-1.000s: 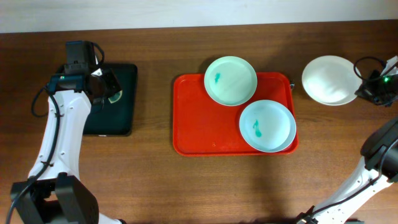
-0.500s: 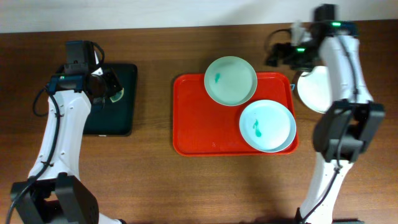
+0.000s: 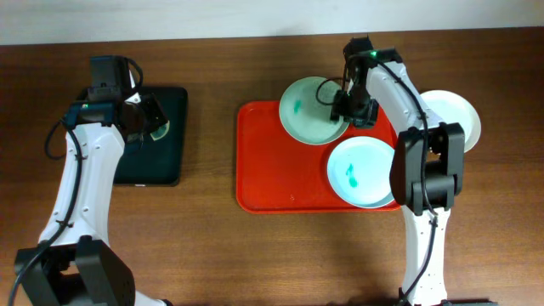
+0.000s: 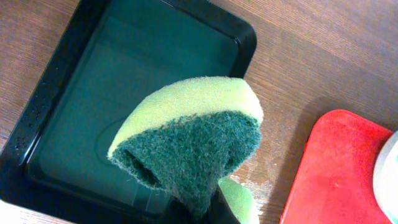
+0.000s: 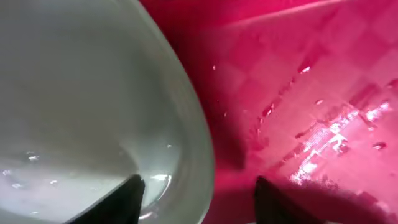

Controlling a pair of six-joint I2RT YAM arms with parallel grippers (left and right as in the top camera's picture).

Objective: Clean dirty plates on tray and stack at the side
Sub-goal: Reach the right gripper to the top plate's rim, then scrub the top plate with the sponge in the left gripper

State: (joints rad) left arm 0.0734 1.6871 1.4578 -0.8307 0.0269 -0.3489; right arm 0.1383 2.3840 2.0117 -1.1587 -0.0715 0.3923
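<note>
The red tray (image 3: 280,170) lies mid-table. A pale mint plate (image 3: 308,110) with a teal smear sits at its far edge. A second smeared plate (image 3: 364,172) sits at its right end. A third white plate (image 3: 459,115) lies on the table right of the tray. My right gripper (image 3: 347,109) is open and straddles the right rim of the far plate (image 5: 93,93), one finger inside and one over the tray (image 5: 298,93). My left gripper (image 3: 144,119) is shut on a green and yellow sponge (image 4: 193,137) above the black tray.
A smaller black tray (image 3: 161,140) lies at the left (image 4: 124,93), under the sponge. The right arm crosses over the tray's right end and part of the white plate. Bare wooden table lies in front of the tray.
The right arm has swung in from the far right, past the white plate, to the far plate's right rim. The left arm and sponge have not moved.
</note>
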